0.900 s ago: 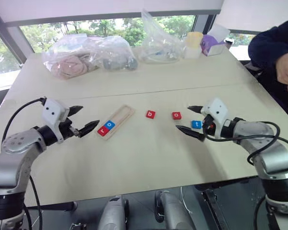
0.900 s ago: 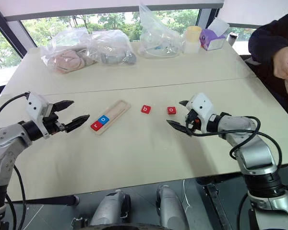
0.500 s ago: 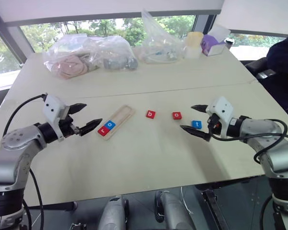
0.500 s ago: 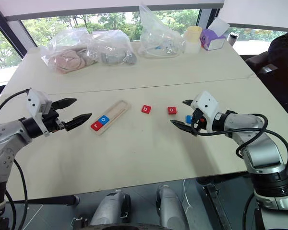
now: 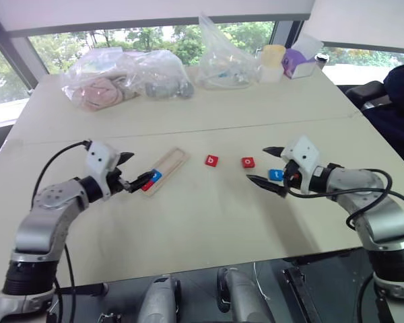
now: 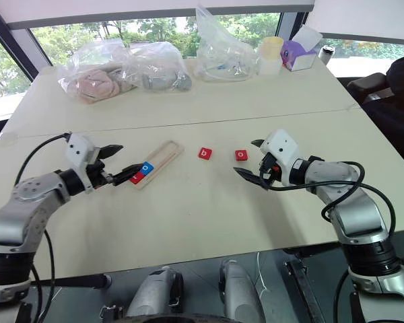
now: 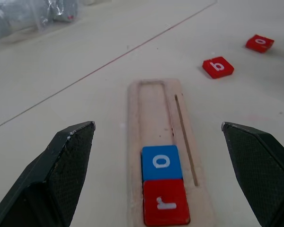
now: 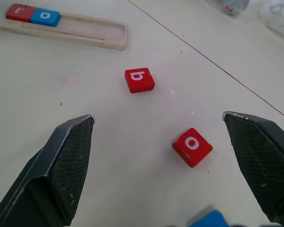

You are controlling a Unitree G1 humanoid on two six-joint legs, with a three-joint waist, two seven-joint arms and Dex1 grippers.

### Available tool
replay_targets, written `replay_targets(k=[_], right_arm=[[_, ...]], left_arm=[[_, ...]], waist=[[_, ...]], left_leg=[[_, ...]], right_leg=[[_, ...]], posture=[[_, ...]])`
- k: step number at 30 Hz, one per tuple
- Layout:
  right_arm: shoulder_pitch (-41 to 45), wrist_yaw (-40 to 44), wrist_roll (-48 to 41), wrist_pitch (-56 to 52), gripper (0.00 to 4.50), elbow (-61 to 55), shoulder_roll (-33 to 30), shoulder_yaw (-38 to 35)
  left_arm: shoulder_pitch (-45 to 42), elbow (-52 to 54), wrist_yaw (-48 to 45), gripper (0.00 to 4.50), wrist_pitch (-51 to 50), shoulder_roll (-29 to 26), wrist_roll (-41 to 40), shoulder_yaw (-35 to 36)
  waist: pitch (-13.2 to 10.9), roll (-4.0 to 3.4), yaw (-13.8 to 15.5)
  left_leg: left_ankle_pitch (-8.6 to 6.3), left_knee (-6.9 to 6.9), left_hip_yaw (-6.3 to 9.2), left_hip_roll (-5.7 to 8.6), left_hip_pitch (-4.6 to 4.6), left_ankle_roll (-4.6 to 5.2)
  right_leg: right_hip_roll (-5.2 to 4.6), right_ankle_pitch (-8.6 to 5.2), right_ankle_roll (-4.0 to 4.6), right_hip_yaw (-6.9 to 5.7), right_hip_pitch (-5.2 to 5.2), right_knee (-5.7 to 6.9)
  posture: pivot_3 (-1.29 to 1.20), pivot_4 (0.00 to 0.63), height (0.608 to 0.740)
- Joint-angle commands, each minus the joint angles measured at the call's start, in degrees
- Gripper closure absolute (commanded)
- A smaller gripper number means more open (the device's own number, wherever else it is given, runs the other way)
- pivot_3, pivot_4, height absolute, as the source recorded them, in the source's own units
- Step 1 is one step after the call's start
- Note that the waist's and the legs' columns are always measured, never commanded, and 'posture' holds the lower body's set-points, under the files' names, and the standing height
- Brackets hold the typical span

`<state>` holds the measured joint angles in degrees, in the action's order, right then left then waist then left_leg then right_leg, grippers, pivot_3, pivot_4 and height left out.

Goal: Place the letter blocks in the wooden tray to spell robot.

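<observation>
The left gripper (image 5: 136, 171) has moved in from the table's left side; its jaws gape empty, straddling the near end of the wooden tray (image 5: 173, 162). The right gripper (image 5: 268, 167), spread wide and empty, hovers by the blue t block (image 5: 276, 175). The tray's long axis runs diagonally, holding red r (image 7: 165, 202) and blue o (image 7: 160, 162) at its near end. Red b (image 5: 211, 160) and red o (image 5: 248, 162) lie loose between tray and right gripper. Plastic bags (image 5: 124, 77) sit far back.
</observation>
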<state>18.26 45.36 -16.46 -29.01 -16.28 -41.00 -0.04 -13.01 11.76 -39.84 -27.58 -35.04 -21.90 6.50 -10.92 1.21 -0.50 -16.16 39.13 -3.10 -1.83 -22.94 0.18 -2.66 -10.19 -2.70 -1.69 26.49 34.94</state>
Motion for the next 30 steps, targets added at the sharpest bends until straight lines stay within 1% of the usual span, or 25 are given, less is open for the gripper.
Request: replay_targets(k=[1, 5, 13, 22, 30], right_arm=[[-0.3, -1.3, 0.6, 1.0, 0.02, -3.2, 0.4, -0.4], [-1.1, -2.2, 1.1, 1.0, 0.02, -3.9, 0.9, 0.3], [-1.2, -2.9, 1.3, 0.5, 0.02, -4.5, 1.5, 1.0], [-1.2, -2.9, 1.6, 0.5, 0.02, -4.7, 1.6, 1.3], [-1.0, -2.9, 1.9, 0.6, 0.02, -4.7, 1.7, 1.7]], left_arm=[[0.3, -0.2, 1.0, 0.00, 2.0, 0.3, 2.4, -1.5], [1.7, -2.9, 0.2, 0.00, 4.5, -0.4, 5.5, -3.3], [2.5, -5.6, -0.1, 0.00, 8.0, 0.5, 8.0, -4.5], [3.9, -6.4, 0.2, 0.00, 8.3, 1.2, 8.9, -4.9], [4.7, -9.4, 0.9, 0.00, 9.9, 1.6, 10.1, -4.6]], waist=[[0.0, 0.00, 0.0], [0.0, 0.00, -0.2], [0.0, 0.00, 0.0], [0.0, 0.00, -0.1], [0.0, 0.00, -0.1]], left_leg=[[0.00, 0.00, -0.01, 0.00, 0.01, 0.00], [0.00, -0.01, -0.01, -0.01, 0.07, 0.00], [0.00, 0.00, -0.01, -0.02, 0.07, 0.00], [0.00, 0.00, -0.01, -0.02, 0.07, 0.00], [0.00, 0.00, -0.01, -0.02, 0.11, 0.00]], right_leg=[[0.00, 0.00, 0.00, 0.02, 0.00, 0.00], [0.03, -0.01, 0.00, 0.01, 0.00, 0.02], [0.00, -0.01, 0.00, 0.01, -0.01, 0.04], [0.00, -0.01, 0.00, 0.00, -0.01, 0.04], [0.00, -0.01, 0.00, 0.01, -0.02, 0.05]], posture=[[0.00, 0.150, 0.740], [0.00, 0.150, 0.740], [0.00, 0.150, 0.740], [0.00, 0.150, 0.740], [0.00, 0.150, 0.740]])
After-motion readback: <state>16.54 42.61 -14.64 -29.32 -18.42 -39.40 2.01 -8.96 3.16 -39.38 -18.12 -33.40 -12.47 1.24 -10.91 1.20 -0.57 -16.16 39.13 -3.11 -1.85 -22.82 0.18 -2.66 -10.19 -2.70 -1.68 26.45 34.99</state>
